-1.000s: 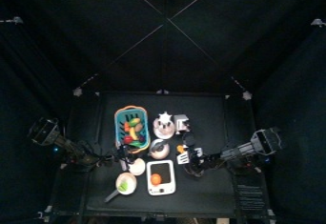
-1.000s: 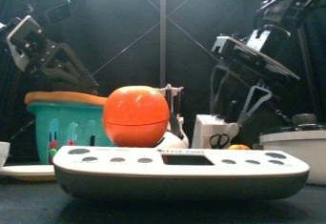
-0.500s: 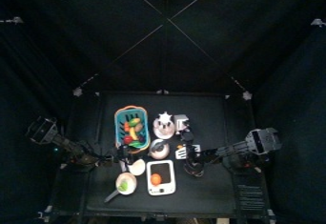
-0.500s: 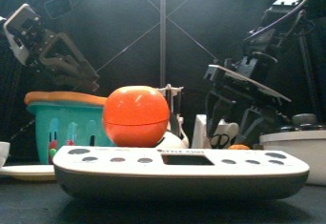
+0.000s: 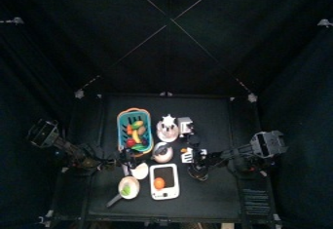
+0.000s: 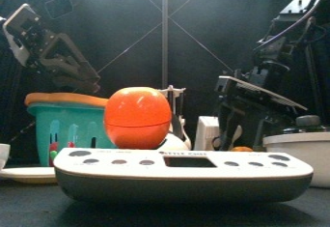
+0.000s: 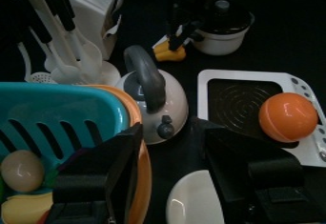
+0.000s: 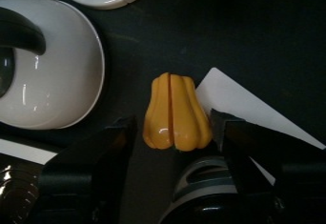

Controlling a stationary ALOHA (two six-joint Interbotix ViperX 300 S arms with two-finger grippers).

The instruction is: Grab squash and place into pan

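Observation:
The squash (image 8: 178,113), yellow-orange and ribbed, lies on the black table between the two jaws of my right gripper (image 8: 174,126). The jaws stand open on either side of it. From above, my right gripper (image 5: 198,160) sits right of the table's middle. The pan (image 5: 129,187), small and round with a pale yellow-green inside, stands at the front left. My left gripper (image 7: 185,171) hangs open over the basket's edge, holding nothing. The left wrist view also shows the squash (image 7: 170,49) far off, under the other arm.
A teal basket (image 5: 131,128) with vegetables stands at the back left. Beside it are a white kettle (image 7: 152,90) and a white utensil holder (image 7: 76,28). A white toy stove carrying an orange ball (image 6: 138,115) is next to the pan. White dishes (image 8: 51,61) lie near the squash.
My right arm has sunk lower in the front view, its gripper still open. The left arm has edged slightly left. No object has moved.

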